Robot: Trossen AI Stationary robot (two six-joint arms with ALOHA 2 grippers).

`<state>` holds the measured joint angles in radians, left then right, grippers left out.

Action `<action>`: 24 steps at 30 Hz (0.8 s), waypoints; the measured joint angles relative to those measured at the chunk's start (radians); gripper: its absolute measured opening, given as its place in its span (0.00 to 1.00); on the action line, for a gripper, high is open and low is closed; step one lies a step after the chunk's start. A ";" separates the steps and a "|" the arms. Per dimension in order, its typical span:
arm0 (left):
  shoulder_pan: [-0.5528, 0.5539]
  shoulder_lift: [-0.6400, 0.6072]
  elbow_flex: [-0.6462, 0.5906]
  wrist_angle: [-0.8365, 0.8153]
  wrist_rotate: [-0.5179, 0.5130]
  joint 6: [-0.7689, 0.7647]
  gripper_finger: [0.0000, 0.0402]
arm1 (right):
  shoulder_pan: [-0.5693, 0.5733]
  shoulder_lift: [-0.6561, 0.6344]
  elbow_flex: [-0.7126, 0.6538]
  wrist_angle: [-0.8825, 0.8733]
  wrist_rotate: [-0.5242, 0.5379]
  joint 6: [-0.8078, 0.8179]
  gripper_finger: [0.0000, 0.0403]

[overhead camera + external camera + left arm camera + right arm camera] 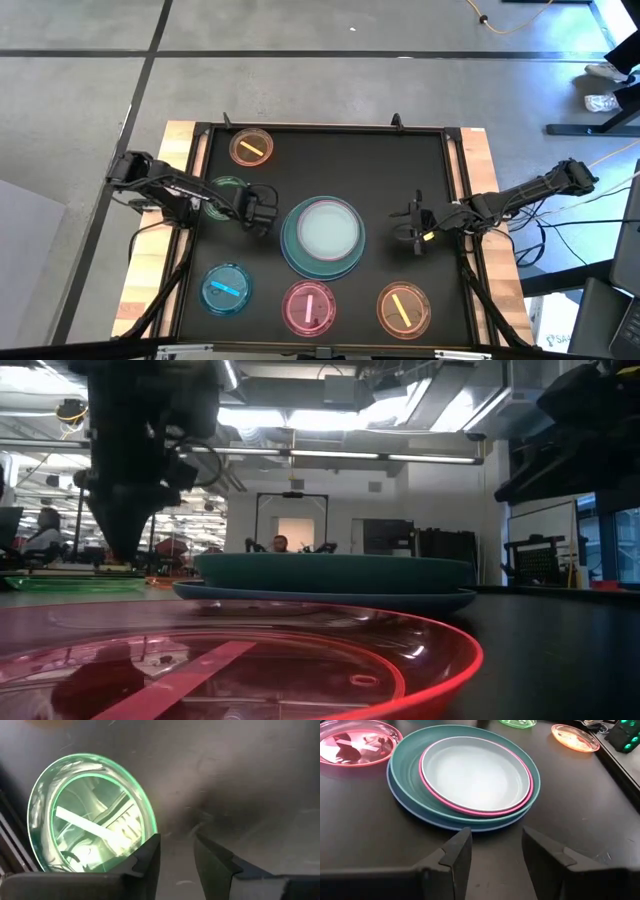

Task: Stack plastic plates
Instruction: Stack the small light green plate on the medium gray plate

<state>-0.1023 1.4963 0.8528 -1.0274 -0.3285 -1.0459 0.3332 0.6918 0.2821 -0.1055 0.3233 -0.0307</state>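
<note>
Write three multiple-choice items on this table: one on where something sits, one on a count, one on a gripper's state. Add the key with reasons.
1. Where is the green dish?
A. By the left gripper
B. On top of the stack
C. By the right gripper

2. How many translucent dishes lie apart from the stack?
A. Three
B. Five
C. Seven

3. What state is the right gripper in?
A. Shut on a pink plate
B. Open and holding nothing
C. Shut on an orange dish

Key: 1 A, the left wrist view shows it beside the left gripper. 2 B, the high view shows two orange, one green, one blue, one pink. 3 B, bare table shows between its fingers.
</note>
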 joint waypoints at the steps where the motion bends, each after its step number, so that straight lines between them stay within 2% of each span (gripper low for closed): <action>1: 0.011 0.000 -0.011 0.002 0.001 0.000 0.27 | 0.000 0.000 0.000 0.000 0.000 0.000 0.41; 11: 0.066 0.000 -0.125 0.115 0.000 0.029 0.27 | 0.000 0.000 0.000 -0.007 0.000 0.000 0.41; 16: 0.099 0.000 -0.175 0.129 -0.045 0.007 0.27 | 0.000 0.000 0.000 -0.009 0.000 0.000 0.41; 24: 0.114 -0.003 -0.198 0.169 -0.037 0.034 0.24 | 0.000 0.000 0.000 -0.009 0.001 0.000 0.41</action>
<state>0.0120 1.4929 0.6552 -0.8588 -0.3658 -1.0122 0.3332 0.6918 0.2821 -0.1146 0.3244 -0.0307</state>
